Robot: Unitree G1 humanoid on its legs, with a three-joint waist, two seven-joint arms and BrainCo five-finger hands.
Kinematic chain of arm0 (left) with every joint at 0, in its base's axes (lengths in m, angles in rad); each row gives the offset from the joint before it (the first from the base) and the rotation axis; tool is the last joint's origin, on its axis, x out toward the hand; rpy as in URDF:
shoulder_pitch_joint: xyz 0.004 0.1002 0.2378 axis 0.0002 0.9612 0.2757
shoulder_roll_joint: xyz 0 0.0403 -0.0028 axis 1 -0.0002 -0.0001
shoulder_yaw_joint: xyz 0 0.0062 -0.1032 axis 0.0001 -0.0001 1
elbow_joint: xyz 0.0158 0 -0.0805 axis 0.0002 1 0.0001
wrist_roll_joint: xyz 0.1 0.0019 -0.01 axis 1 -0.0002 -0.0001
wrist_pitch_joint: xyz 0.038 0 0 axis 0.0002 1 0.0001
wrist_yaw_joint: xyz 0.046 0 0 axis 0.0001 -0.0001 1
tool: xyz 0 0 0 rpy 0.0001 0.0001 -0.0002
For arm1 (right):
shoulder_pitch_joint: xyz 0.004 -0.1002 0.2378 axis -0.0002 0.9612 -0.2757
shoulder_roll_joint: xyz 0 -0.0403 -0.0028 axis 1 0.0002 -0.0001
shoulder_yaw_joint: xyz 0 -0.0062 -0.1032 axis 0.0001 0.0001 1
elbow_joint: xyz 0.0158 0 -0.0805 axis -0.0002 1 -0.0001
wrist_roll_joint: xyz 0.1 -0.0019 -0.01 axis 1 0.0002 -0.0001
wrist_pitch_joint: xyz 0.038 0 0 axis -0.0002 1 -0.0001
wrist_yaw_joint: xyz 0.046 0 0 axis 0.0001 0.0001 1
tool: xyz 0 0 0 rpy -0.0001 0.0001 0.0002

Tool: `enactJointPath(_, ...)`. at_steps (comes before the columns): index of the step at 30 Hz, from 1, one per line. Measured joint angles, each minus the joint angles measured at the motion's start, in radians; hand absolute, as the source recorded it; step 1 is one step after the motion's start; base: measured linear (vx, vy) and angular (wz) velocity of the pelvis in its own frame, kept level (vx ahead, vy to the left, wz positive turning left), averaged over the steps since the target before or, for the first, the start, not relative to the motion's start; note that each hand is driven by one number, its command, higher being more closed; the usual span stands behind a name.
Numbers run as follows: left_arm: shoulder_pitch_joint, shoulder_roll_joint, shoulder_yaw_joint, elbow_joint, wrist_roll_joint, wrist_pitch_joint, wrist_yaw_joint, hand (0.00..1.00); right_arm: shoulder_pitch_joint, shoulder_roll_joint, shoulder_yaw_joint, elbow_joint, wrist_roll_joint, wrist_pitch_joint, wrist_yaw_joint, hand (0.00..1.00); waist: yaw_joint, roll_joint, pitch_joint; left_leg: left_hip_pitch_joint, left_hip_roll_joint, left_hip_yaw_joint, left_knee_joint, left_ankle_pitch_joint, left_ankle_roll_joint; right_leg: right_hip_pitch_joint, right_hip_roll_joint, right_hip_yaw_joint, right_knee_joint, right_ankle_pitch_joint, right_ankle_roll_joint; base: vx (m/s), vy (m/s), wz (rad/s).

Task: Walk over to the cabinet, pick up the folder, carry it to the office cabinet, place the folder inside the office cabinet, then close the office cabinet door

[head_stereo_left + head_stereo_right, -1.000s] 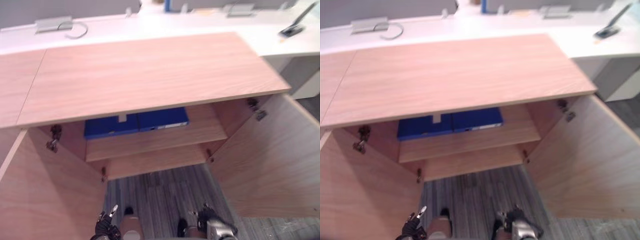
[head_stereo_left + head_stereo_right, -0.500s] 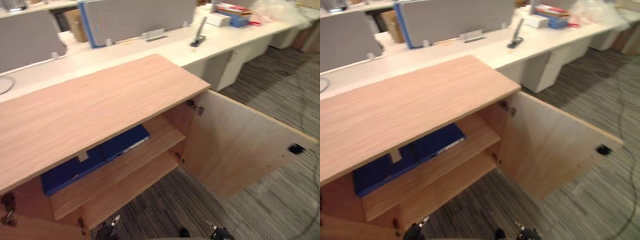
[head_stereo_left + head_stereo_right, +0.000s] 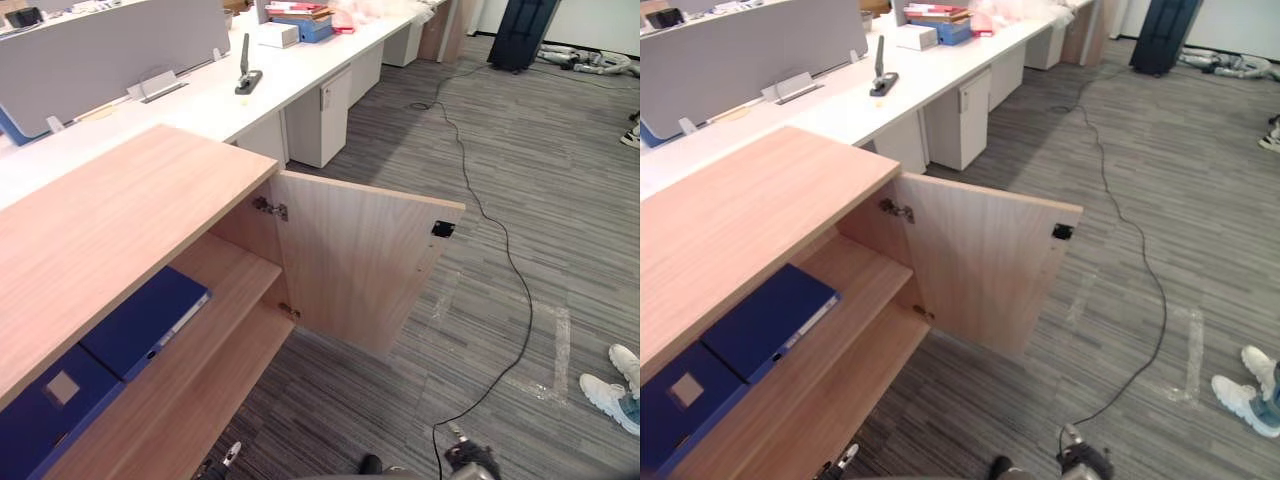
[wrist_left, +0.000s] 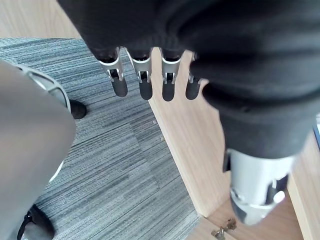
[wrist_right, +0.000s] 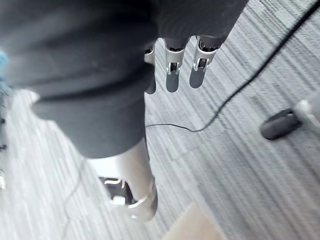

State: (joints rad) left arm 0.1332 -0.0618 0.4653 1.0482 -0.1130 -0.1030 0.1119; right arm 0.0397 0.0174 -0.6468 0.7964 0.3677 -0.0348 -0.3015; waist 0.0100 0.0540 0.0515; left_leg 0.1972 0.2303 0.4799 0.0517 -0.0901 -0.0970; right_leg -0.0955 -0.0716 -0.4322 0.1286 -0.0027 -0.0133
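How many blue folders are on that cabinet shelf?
2: the right folder nearer the open door, the left folder beside it. More may hide under the cabinet top.

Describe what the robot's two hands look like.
Both alike: the left hand and right hand wear a dark ribbed cover over back and wrist; slim silver fingers end in dark rounded tips, with a thicker silver thumb set apart.

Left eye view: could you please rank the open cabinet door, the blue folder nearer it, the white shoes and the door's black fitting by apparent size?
Largest to smallest:
1. open cabinet door
2. blue folder
3. white shoes, partly cropped by the view's edge, so less sure
4. black fitting
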Motion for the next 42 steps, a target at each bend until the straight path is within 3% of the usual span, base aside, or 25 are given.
enactJointPath(5, 0.011, 0.027, -0.112, -0.026, 0.004, 0.01, -0.001, 0.0, -0.025, -0.07, 0.001, -0.18, -0.061, -0.003, -0.018, 0.0, -0.012, -0.001, -0.002, 0.014, -0.029, -0.008, -0.007, 0.018, -0.003, 0.035, 0.002, 0.025, -0.073, 0.056, 0.008, 0.07, 0.044, -0.11)
enactJointPath(10, 0.033, 0.076, -0.22, -0.058, 0.019, 0.011, -0.01, 0.0, -0.136, -0.207, -0.01, -0.16, -0.118, -0.004, -0.016, 0.0, -0.02, -0.005, 0.001, 0.013, -0.058, -0.042, -0.027, 0.019, -0.004, 0.049, -0.009, 0.034, -0.127, 0.098, 0.021, 0.03, 0.05, -0.02)
enactJointPath(14, 0.042, 0.116, -0.262, -0.059, 0.027, 0.01, -0.011, 0.0, -0.291, -0.333, 0.03, -0.029, -0.123, -0.007, -0.016, 0.0, -0.023, -0.013, 0.007, 0.012, -0.073, -0.051, -0.031, 0.019, -0.004, 0.049, -0.021, 0.04, -0.137, 0.114, 0.027, -0.02, 0.032, -0.02)
enactJointPath(19, 0.046, 0.144, -0.313, -0.068, 0.026, 0.004, -0.01, 0.0, -0.621, -0.475, 0.141, 0.247, -0.107, -0.012, -0.002, 0.0, -0.013, -0.014, 0.052, -0.02, -0.096, -0.091, -0.031, 0.014, -0.004, 0.037, -0.035, 0.047, -0.187, 0.167, 0.026, -0.1, 0.021, 0.0)
enactJointPath(23, 0.048, 0.145, -0.358, -0.067, 0.025, 0.003, -0.009, 0.0, -0.808, -0.523, 0.176, 0.35, -0.068, -0.007, 0.022, 0.0, 0.009, 0.018, 0.091, -0.029, -0.094, -0.142, -0.03, -0.027, -0.014, 0.032, -0.032, 0.042, -0.198, 0.19, 0.025, -0.13, 0.02, 0.05)
enactJointPath(33, 0.057, 0.147, -0.393, -0.067, -0.016, -0.012, -0.008, 0.0, -1.007, -0.575, 0.259, 0.46, -0.037, 0.011, 0.111, 0.0, 0.035, 0.036, 0.126, -0.06, -0.109, -0.212, -0.008, -0.035, -0.009, 0.042, -0.058, 0.004, -0.201, 0.203, 0.028, -0.05, 0.027, 0.14)
enactJointPath(36, 0.057, 0.148, -0.407, -0.069, -0.015, -0.023, -0.011, 0.0, -1.048, -0.577, 0.342, 0.471, -0.083, 0.015, 0.169, 0.0, 0.043, 0.039, 0.129, -0.069, -0.112, -0.225, -0.006, -0.034, -0.009, 0.043, -0.063, -0.004, -0.201, 0.203, 0.028, 0.0, 0.036, 0.13)
enactJointPath(42, 0.057, 0.153, -0.417, -0.066, 0.005, -0.023, -0.015, 0.0, -1.082, -0.597, 0.413, 0.496, -0.154, 0.016, 0.182, 0.0, 0.048, 0.045, 0.149, -0.076, -0.115, -0.243, 0.001, -0.035, -0.009, 0.044, -0.068, -0.006, -0.201, 0.203, 0.028, 0.0, 0.028, 0.04)
